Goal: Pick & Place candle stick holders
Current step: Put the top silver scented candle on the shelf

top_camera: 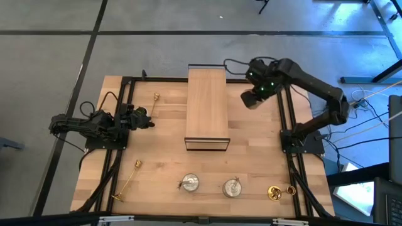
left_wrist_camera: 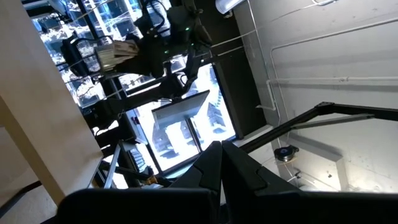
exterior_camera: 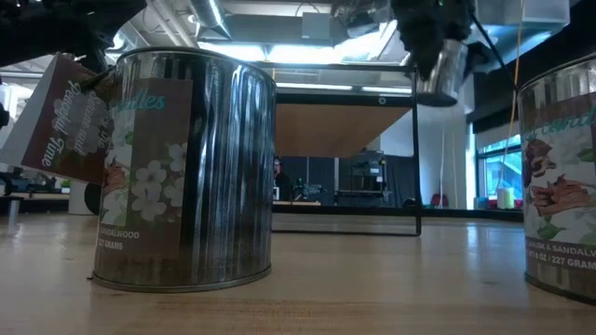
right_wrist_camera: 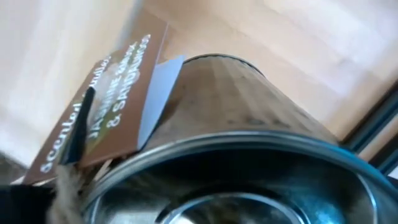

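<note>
My right gripper [top_camera: 259, 90] is shut on a squat round silver holder [top_camera: 250, 99], a ribbed tin with a brown tag [right_wrist_camera: 102, 106], high above the table's far right, beside the raised wooden shelf [top_camera: 207, 103]. It also shows in the low view [exterior_camera: 438, 70]. Two more silver holders [top_camera: 189, 183] [top_camera: 233, 188] stand on their bases near the front edge. A slim gold candlestick [top_camera: 127, 182] lies at the front left, a small gold one [top_camera: 155, 98] at the far left, and another [top_camera: 276, 193] at the front right. My left gripper [top_camera: 149, 121] is shut and empty at the left. My right gripper holds the silver holder at its upper rim [right_wrist_camera: 236, 149], coming from above. The fingers themselves are hidden by the tin and the gripper body, so the kind of hold cannot be told. The holder hangs below the gripper [exterior_camera: 424, 23], tilted and lifted clear of the table.
The wooden shelf on its black frame [top_camera: 207, 145] stands across the table's middle. Black rails [top_camera: 286, 113] run along both sides. In the low view one silver holder [exterior_camera: 182, 167] stands close in front and another [exterior_camera: 563, 186] at the right.
</note>
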